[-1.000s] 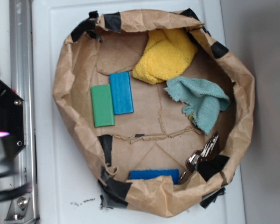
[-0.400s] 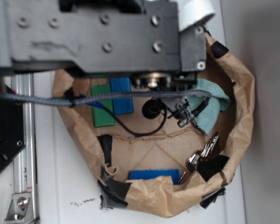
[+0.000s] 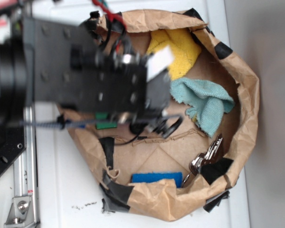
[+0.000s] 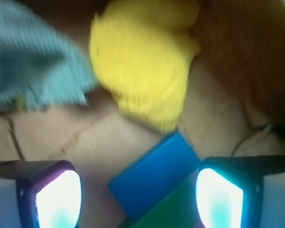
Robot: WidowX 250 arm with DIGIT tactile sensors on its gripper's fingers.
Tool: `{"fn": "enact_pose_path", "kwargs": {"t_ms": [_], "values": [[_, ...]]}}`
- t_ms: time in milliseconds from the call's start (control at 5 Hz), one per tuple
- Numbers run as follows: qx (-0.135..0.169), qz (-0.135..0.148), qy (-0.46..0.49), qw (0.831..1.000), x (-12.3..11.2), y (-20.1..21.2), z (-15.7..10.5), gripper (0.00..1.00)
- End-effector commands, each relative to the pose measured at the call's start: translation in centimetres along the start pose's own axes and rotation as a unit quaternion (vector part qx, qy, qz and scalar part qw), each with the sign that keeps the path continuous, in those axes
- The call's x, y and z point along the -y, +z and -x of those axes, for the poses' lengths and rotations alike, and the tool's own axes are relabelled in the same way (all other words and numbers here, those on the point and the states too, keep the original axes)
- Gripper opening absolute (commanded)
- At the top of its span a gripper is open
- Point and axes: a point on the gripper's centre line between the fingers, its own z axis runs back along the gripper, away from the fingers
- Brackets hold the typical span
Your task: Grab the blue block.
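Between the spread fingers of the gripper, in the wrist view, lies the blue block, flat on the brown paper floor and turned at a slant to the jaws. Both fingertips show at the bottom corners with a wide gap between them and nothing in it but the block below, so the jaws are open and hold nothing. A green block lies touching the blue one on the side nearer the camera. Beyond the jaws sit a yellow cloth and, off to one side, a teal cloth; both are apart from the block.

From the exterior view the arm covers the block entirely inside the paper bag; only a sliver of green shows under it.

My judgement: the reach is largely done, the grasp not yet. Left are squaring the jaws to the slanted block, lowering until the fingers straddle it, and closing without catching the green neighbour.
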Motion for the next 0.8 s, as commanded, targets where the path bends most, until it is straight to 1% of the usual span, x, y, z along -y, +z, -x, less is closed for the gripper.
{"fn": "enact_pose_path", "kwargs": {"t_ms": [0,400,600], "values": [[0.021,0.042,-0.045,0.998,-1.0,0.3,-0.9,1.0],[0.021,0.042,-0.045,0.998,-1.0,0.3,-0.9,1.0],[0.024,0.048,0.032,0.998,-4.2,-1.1,-1.0,1.0]]}}
